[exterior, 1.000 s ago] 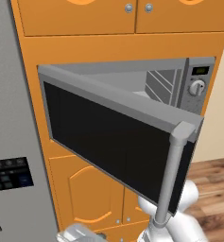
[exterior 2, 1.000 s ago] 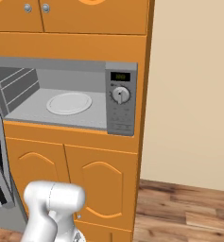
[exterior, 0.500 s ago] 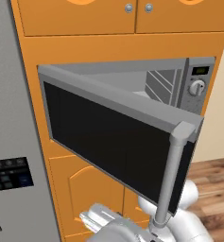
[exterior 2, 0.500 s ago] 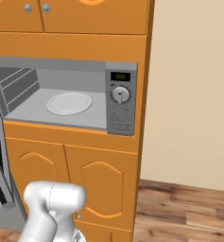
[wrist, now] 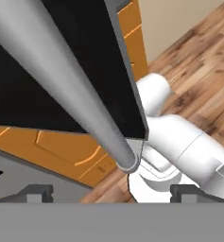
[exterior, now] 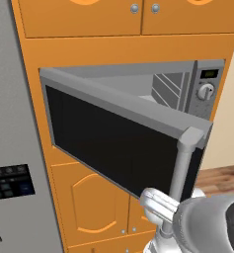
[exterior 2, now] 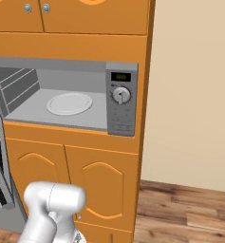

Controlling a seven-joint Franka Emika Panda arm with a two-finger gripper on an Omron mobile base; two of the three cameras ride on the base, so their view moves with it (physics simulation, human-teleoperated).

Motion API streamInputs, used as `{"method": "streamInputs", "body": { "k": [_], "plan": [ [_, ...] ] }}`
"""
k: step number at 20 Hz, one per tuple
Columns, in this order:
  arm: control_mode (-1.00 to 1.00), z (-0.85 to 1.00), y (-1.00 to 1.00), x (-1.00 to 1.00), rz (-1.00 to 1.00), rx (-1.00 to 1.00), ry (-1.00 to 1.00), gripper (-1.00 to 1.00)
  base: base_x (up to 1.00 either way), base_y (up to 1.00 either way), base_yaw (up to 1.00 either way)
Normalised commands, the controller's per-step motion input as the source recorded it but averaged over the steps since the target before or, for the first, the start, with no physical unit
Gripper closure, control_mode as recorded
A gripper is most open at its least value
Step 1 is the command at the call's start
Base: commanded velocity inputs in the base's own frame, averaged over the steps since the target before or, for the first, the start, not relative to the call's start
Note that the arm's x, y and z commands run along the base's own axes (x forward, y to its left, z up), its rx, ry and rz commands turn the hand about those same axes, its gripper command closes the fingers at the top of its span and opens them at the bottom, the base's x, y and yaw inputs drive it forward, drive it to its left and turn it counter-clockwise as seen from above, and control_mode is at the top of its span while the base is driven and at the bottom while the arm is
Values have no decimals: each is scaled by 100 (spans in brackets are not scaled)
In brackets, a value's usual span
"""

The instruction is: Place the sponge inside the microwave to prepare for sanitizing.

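Two finger tips (wrist: 39, 191) stand wide apart, gripping nothing, the microwave (exterior 2: 85, 102) door handle (wrist: 61, 87) at twelve o'clock between them; a sponge should be light, squashy, pinched mid-block.

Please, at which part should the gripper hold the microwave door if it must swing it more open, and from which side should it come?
Grip the grey bar handle on the free edge of the microwave door. It is a long upright round bar standing off the dark glass, so the open gripper likely does best coming from the room side, jaws straddling the bar across its length.
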Motion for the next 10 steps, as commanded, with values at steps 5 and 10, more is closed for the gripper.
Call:
{"method": "streamInputs", "body": {
  "k": [5,10],
  "plan": [
    [-100,-15,-74,-3,15,0,5,-100,0,0,0],
    [-100,28,-45,-16,44,-19,11,-100,0,0,0]
  ]
}}
